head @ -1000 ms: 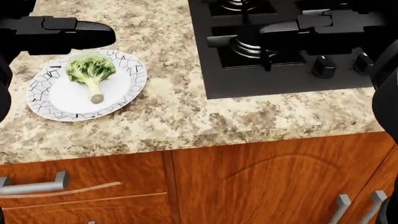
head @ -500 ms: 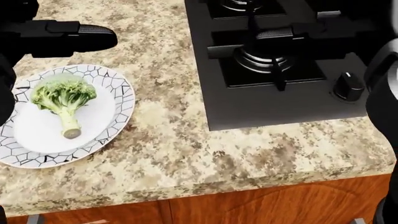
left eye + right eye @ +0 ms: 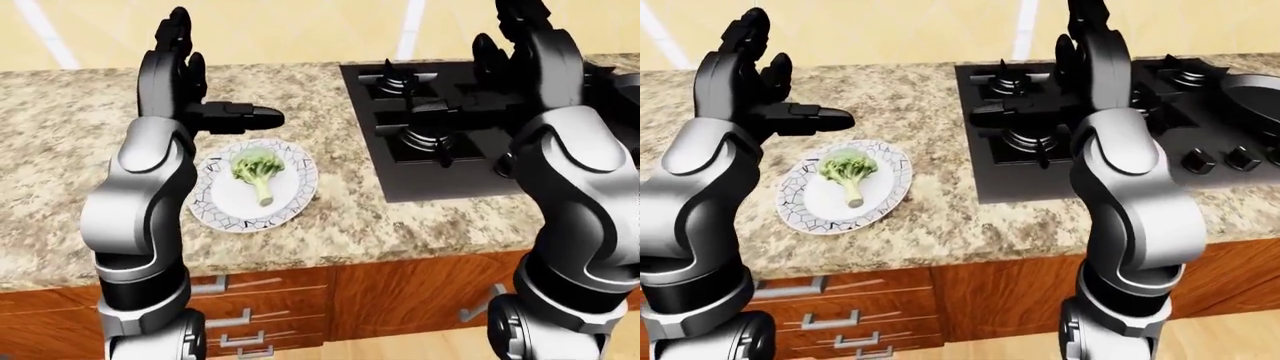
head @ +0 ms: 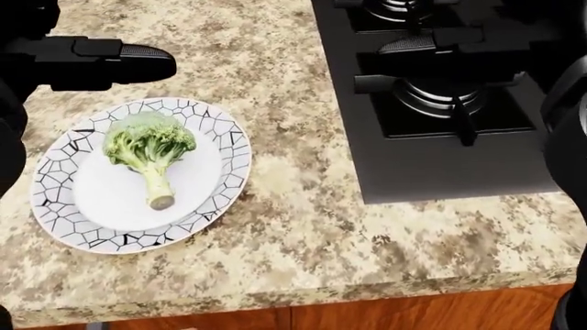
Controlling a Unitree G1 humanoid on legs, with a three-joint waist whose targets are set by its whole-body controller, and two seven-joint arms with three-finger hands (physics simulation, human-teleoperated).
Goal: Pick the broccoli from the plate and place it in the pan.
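Now | broccoli [image 4: 146, 148] lies on plate [image 4: 55, 206], left of stove [image 4: 440, 158] on worktop [image 4: 303, 234] | left hand [image 3: 760, 94] released above plate | right hand [image 3: 1090, 45] released over stove | pan [image 3: 1252, 94] on stove's right edge

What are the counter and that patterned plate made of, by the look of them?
The counter looks like polished granite: speckled tan, brown and cream, though it may be laminate. The plate seems glazed ceramic: smooth white centre, a black crackle pattern round its rim. As simulator renders, both are only guesses.
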